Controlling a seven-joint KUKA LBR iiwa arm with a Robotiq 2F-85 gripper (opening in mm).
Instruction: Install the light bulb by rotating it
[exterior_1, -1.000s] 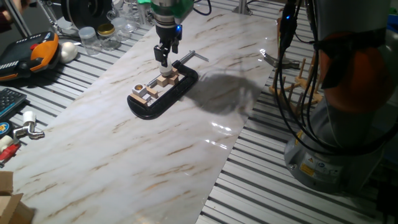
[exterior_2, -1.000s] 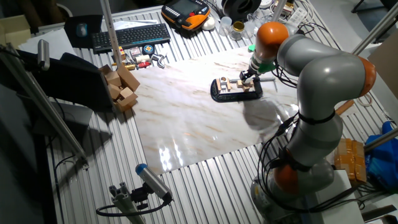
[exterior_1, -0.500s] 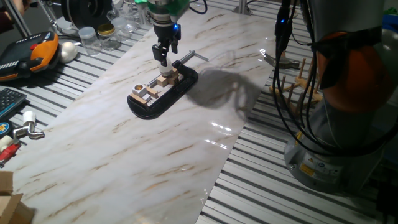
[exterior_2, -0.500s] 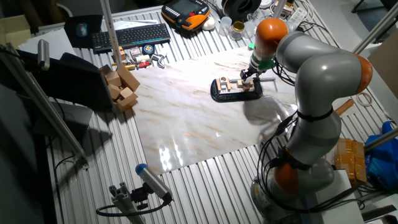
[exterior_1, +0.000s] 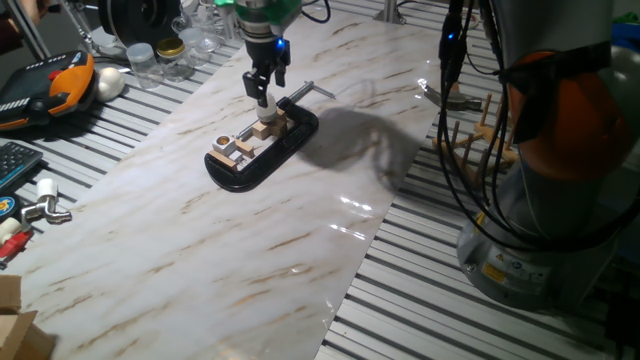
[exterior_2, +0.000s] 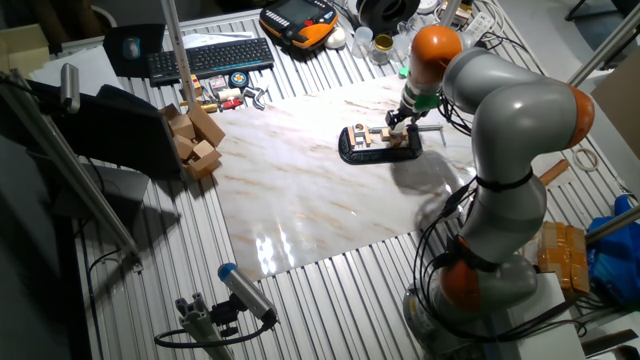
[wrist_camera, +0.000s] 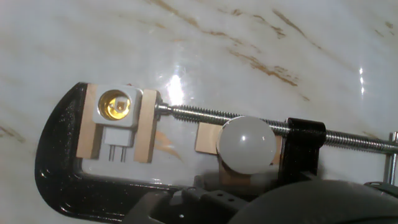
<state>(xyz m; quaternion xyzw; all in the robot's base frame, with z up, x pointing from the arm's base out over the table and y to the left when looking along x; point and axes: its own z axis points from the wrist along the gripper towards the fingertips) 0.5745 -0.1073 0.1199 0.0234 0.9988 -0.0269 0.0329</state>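
My gripper hangs over the black clamp in the middle of the marble board and is open above the small white light bulb. In the hand view the frosted bulb sits over a wooden block beside the clamp's screw rod. The white socket with its brass inside is held between two wooden pieces at the clamp's other end, well left of the bulb. In the other fixed view the gripper is above the clamp.
Clear jars, a white egg-shaped ball and an orange-black pendant lie at the back left. A wooden rack and cables stand right of the board. A keyboard and wooden blocks lie further off.
The gripper has stayed nearly in place over the clamp. The arm's upper links have turned a little. The clamp and socket have not moved.
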